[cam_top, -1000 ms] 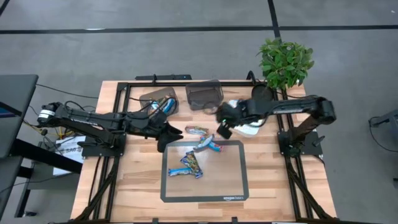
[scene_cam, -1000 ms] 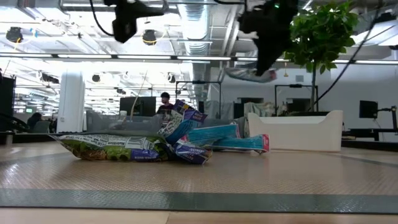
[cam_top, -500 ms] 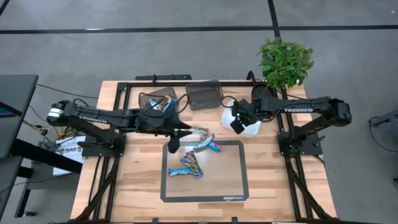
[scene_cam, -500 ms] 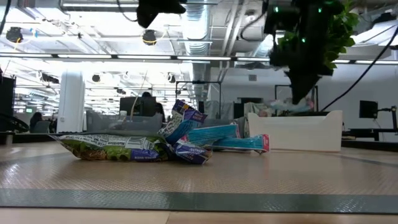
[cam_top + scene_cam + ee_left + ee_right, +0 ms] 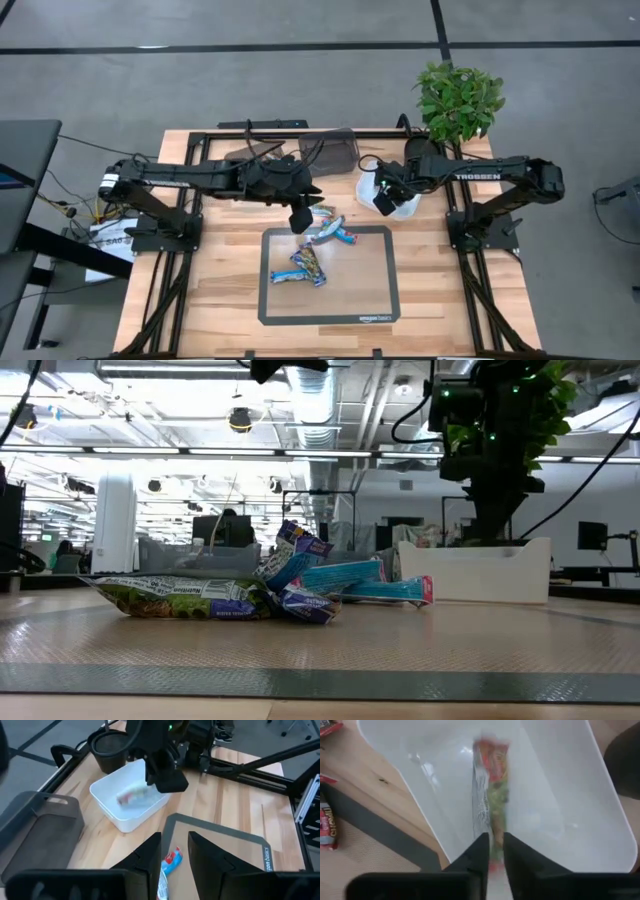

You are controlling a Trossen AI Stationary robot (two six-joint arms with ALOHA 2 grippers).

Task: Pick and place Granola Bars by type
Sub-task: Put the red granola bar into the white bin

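The left gripper (image 5: 301, 219), fingers spread, hangs well above the bars (image 5: 330, 232) on the mat (image 5: 375, 300). The nearest bar (image 5: 169, 861) lies at its 4 o'clock, long axis in line with the fingers' gap. The right gripper (image 5: 384, 199), fingers narrowly apart and empty, is over the white tray (image 5: 580, 795), where one bar (image 5: 492, 795) lies.

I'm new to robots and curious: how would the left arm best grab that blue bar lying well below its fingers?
Probably across its narrow width near the middle, coming straight down. The blue bar lies flat at the dark mat's far edge, too thin to grip from the side. The left gripper hangs above it, fingers apart, tilted and pointing past it.
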